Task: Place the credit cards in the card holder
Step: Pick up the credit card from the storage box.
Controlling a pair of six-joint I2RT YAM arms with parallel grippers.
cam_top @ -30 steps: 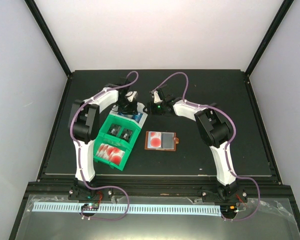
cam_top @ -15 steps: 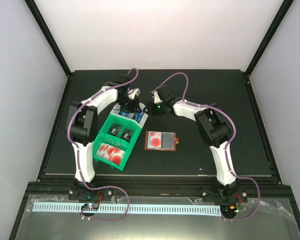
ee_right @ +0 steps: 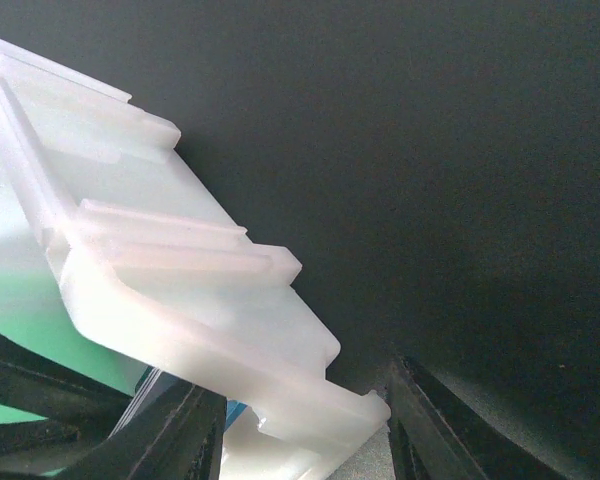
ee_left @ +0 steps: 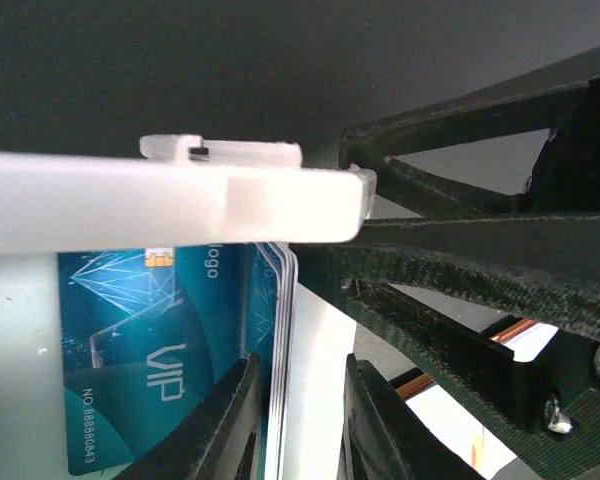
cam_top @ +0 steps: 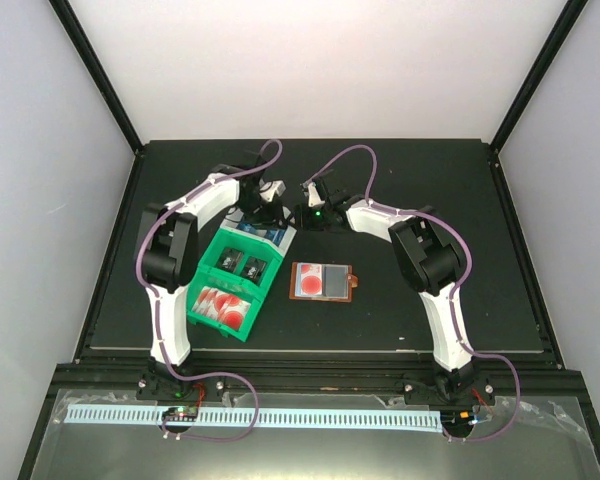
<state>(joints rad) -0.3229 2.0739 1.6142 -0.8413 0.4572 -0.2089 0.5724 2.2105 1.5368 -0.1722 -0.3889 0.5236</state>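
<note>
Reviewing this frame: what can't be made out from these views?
- Top view: the left gripper partly covers the blue cards; the card holder is too small to count its cards.
- Left wrist: the tray wall hides the cards' upper part; the stack is too edge-on to count.
- Right wrist: the right gripper has its fingertips on either side of the tray's white corner, but whether it clamps the tray is unclear.

Black table (cam_top: 430, 180), matte, fenced by dark frame rails. Two items directly on surface. Green-and-white tray (cam_top: 208, 268) at 9 o'clock of table centre, long axis running 7 to 1 o'clock. Brown card holder (cam_top: 323, 281) near centre, lying open and flat at 3 o'clock of tray, just apart from it.
</note>
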